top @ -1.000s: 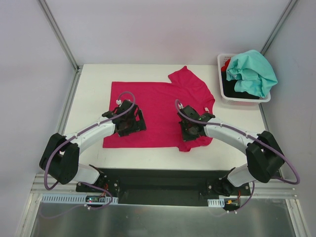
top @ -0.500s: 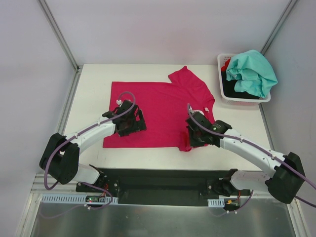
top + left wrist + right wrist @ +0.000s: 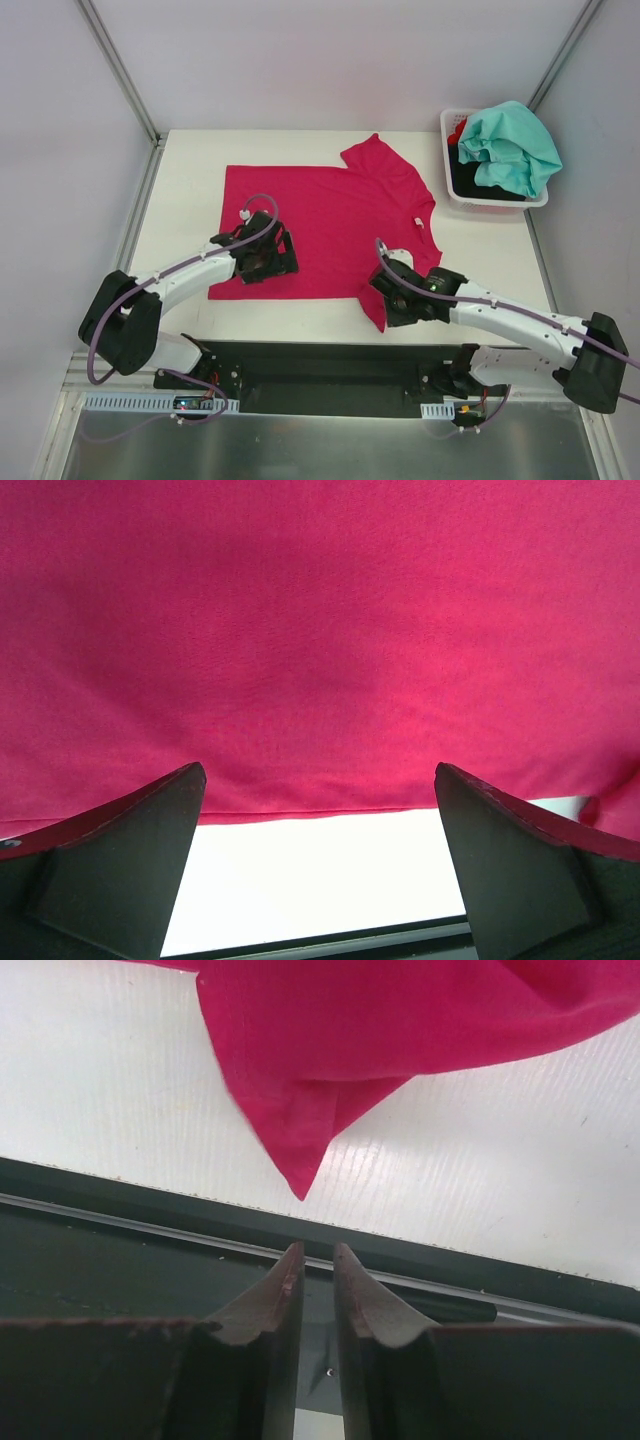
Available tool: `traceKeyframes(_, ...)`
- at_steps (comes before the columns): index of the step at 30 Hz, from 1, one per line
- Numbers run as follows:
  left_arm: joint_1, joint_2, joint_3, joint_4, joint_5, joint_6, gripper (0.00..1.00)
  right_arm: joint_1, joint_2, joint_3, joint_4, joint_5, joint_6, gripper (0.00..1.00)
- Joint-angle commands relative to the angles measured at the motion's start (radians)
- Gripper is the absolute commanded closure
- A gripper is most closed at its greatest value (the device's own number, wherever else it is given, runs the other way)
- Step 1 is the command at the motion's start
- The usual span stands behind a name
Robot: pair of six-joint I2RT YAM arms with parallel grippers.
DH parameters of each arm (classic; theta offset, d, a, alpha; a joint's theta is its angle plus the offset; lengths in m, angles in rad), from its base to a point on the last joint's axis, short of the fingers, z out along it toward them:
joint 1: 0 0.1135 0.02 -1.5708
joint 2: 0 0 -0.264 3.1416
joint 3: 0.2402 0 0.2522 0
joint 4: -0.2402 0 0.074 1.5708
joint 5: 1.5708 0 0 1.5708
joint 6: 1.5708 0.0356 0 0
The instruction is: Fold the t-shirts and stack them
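**Shirt corner just out of reach**

Shows right tool barely parted, empty, short of near corner of magenta t-shirt on counter; left tool spread wide over hem; teal t-shirt in basket beyond. Risks closing on nothing, or rumpling flat cloth.

Robot lab cell: white tabletop boxed in by blank panels on aluminium struts, left arm and right arm bolted to a metal rail.
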Motion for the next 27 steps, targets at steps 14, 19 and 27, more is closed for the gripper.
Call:
traceKeyframes(14, -0.018, -0.085, -0.034, 0.015, -0.002, -0.025, 0.01, 0.175, 0.543, 0.519, -0.276, 0.333, -0.097, 0.68)
traceKeyframes(19, -0.016, -0.111, -0.039, 0.014, -0.008, -0.023, 0.01, 0.211, 0.719, 0.611, -0.330, 0.372, -0.128, 0.68)
traceKeyframes(27, -0.018, -0.118, -0.048, 0.014, -0.008, -0.026, 0.01, 0.277, 0.828, 0.537, -0.459, 0.504, 0.019, 0.64)
